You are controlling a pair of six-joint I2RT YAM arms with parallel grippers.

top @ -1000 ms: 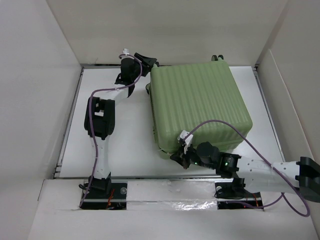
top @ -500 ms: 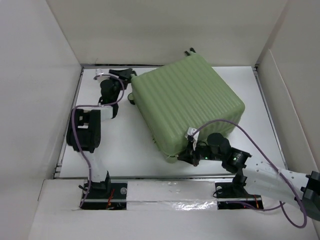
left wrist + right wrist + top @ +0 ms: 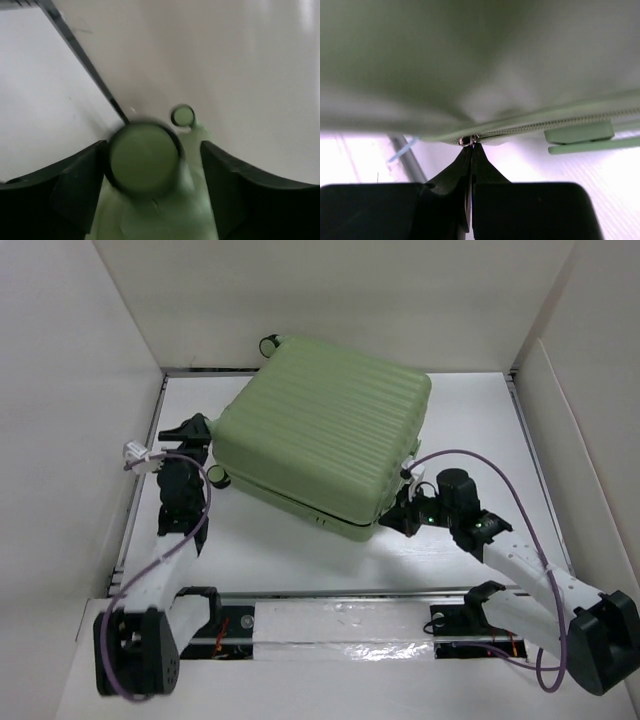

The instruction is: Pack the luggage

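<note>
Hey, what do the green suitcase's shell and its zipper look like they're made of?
The luggage shell looks like hard moulded plastic with a satin finish: regular ribs, rounded corners, soft sheen. The zipper has fine pale teeth, perhaps plastic. The zipper pull glints like metal.

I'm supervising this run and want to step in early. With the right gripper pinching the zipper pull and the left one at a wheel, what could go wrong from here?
1. The right gripper is shut on the small zipper pull by its very tips, so a tug could slip it free.
2. The left gripper stands open with a wheel between its fingers. Nothing pins the luggage, so it may swivel rather than let the zipper run.
</note>
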